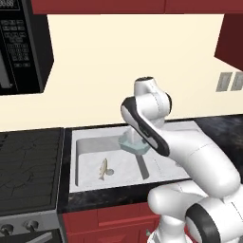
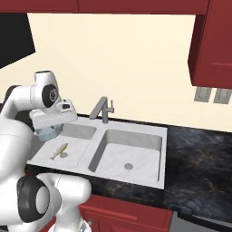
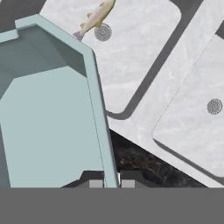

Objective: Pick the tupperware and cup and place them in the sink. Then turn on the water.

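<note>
Already the tupperware (image 3: 48, 122) was off the counter (image 2: 199, 158) and in the air, its thick rim pinched between the jaws of the gripper (image 3: 111, 181), which stood narrow, one fingertip on each side of the wall. From the left base view the pale blue-grey container (image 1: 134, 144) hung under the hand above the sink (image 1: 90, 185), over the back part of the left basin, close to the centre divider. The right base view put it over the back left corner of that same basin (image 2: 47, 132), clear of the floor of the basin and not yet set down.

Below it, a small tan fish (image 1: 103, 168) lay on the bottom of the left basin, right beside the drain. The right basin held nothing but its own drain. The grey faucet (image 2: 102, 108) stood at the back rim of the sink between the two basins, and no blue stream came from its spout, so the water was judged to be off.

As for the score: the first pick looked done, the first placement was a lowering and a release away. The cup could not be made out in these views, so it was judged not yet fetched; it and the water were left to do.
</note>
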Controlling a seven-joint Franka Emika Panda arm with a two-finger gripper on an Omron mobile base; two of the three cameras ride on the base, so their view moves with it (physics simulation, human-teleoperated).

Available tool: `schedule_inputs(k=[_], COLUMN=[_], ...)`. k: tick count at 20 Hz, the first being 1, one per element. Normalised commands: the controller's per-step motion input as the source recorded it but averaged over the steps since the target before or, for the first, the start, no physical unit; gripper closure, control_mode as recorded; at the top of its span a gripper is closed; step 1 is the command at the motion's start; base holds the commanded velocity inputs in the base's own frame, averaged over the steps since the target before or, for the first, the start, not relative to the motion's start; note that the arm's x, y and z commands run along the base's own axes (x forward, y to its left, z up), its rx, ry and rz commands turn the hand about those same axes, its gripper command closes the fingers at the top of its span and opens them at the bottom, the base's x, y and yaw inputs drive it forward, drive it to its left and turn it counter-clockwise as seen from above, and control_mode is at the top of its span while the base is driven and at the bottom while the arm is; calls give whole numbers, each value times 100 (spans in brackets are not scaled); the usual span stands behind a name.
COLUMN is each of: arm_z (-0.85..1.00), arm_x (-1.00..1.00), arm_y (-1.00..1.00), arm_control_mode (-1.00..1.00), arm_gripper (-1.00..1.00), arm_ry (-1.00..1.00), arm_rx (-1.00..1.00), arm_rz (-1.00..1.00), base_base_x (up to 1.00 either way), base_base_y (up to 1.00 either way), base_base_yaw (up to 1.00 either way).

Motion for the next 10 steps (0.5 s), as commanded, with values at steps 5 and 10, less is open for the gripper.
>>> schedule_inputs(k=[5,10], arm_z=[-21,-36], arm_x=[37,13], arm_y=[10,0], arm_control_mode=[-100,-100], arm_gripper=[100,100], arm_ry=[7,2], arm_rx=[-3,0], arm_rz=[7,11], base_base_x=[0,0], base_base_y=[0,0], base_base_yaw=[0,0])
